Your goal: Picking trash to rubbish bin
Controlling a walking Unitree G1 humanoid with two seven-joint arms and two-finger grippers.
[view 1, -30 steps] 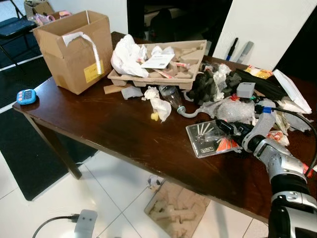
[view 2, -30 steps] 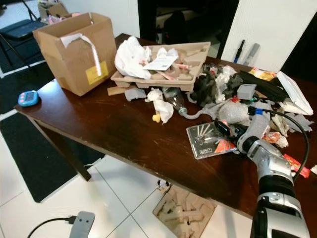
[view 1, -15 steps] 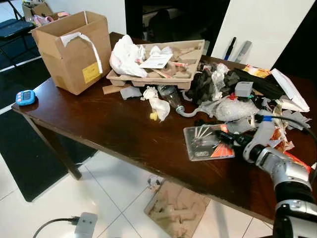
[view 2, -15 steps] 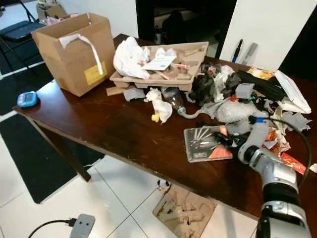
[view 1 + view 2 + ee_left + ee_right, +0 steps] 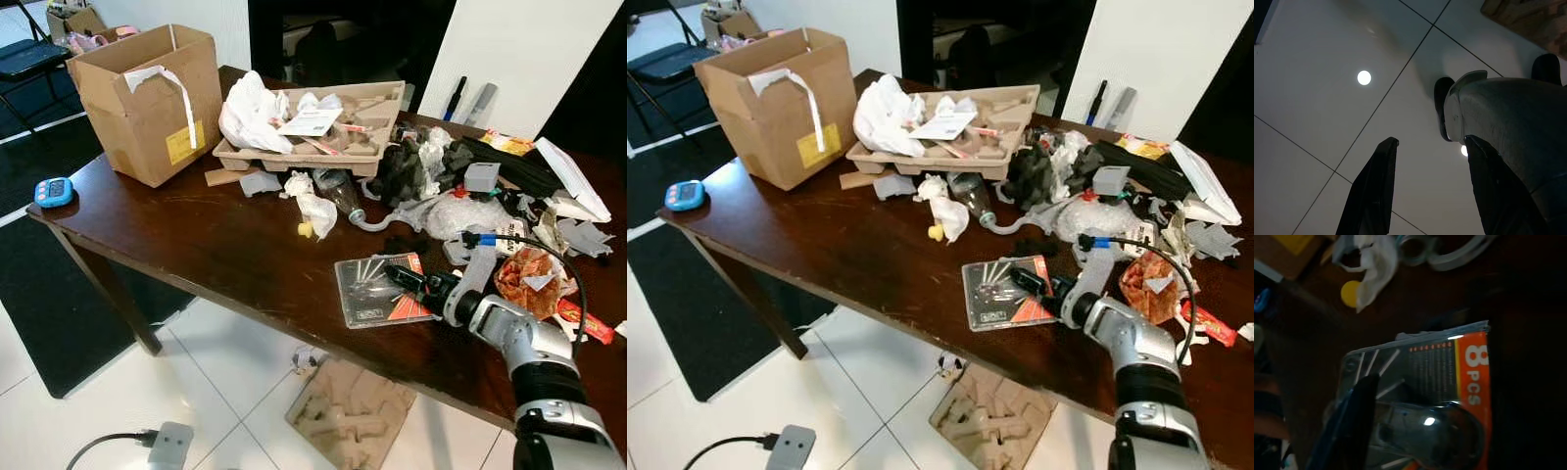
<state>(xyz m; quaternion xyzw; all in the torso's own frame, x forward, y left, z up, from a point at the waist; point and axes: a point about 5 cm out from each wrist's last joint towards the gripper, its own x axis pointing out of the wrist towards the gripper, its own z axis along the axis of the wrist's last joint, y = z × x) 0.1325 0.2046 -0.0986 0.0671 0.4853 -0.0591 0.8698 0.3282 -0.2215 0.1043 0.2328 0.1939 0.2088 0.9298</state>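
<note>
Right now my right gripper (image 5: 404, 284) sits on the blister pack (image 5: 377, 290), a flat clear-and-orange "8 pcs" package lying near the front edge of the dark table (image 5: 196, 235). In my right wrist view one black finger (image 5: 1359, 416) lies across the plastic, but I cannot tell whether my fingers are clamped on the pack or only pressing it. My left gripper (image 5: 1425, 191) hangs idle over the floor tiles, fingers apart with nothing between them. From the pack, the heap of wrappers sits at about two o'clock, the crumpled tissue (image 5: 315, 208) at eleven and the cardboard box (image 5: 147, 98) at ten, well apart. My worry is the edge: the pack is thin, slick and flat, so it could skate off onto the tiles. A shallow pinch on that smooth plastic could also slip when I lift.
</note>
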